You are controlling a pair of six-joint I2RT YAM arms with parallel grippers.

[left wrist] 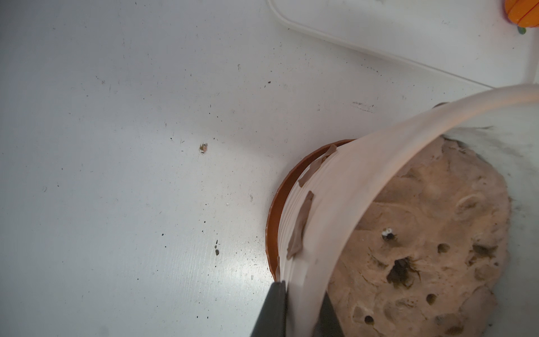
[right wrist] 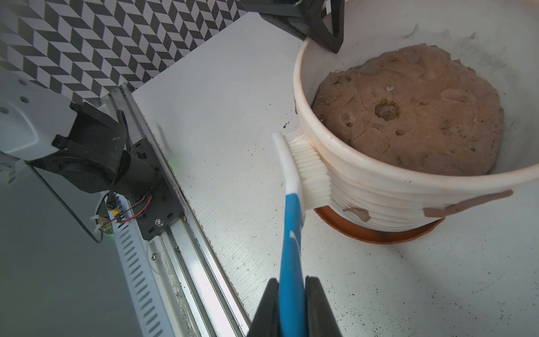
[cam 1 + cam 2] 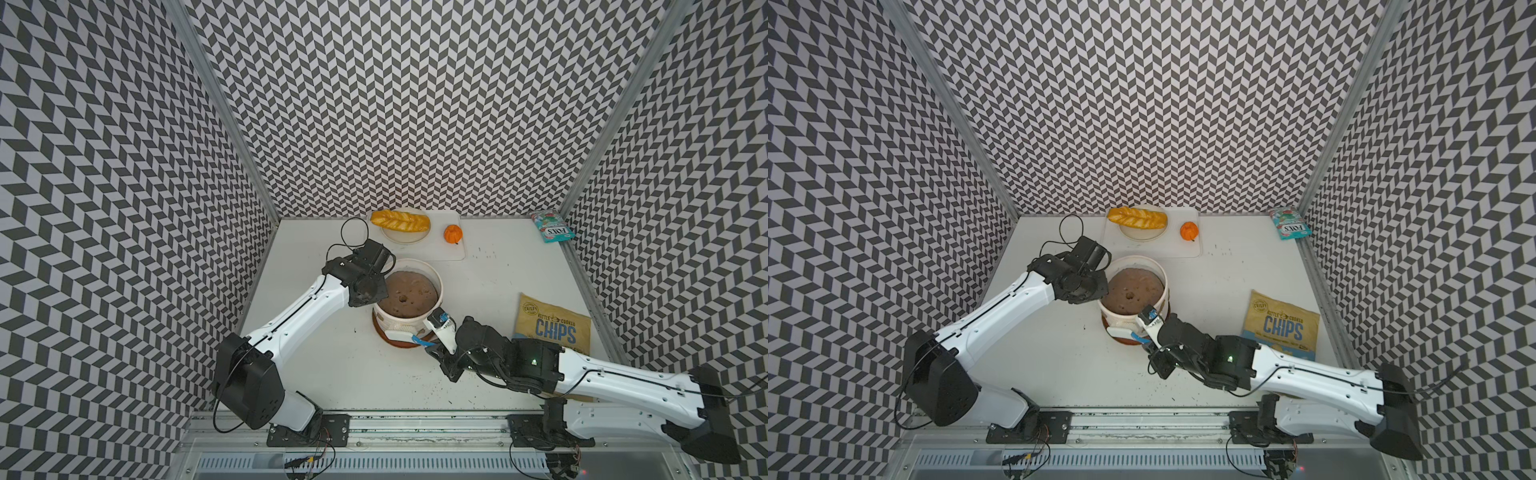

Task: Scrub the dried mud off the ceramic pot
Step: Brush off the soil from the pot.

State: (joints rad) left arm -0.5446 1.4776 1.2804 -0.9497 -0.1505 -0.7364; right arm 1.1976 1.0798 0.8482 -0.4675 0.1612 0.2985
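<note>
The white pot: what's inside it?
A big brown soil lump with small holes, and one finger of the left gripper at the rim. The pot's bottom is hidden underneath.

Both top views: high above the front edge, facing steeply down, far off, covering the whole table [image 3: 498, 291]. Left wrist view: very close over the pot [image 1: 335, 204] rim, facing down. Right wrist view: close, facing along the brush [image 2: 291, 233] towards the pot's wall. All four share the pot.
</note>
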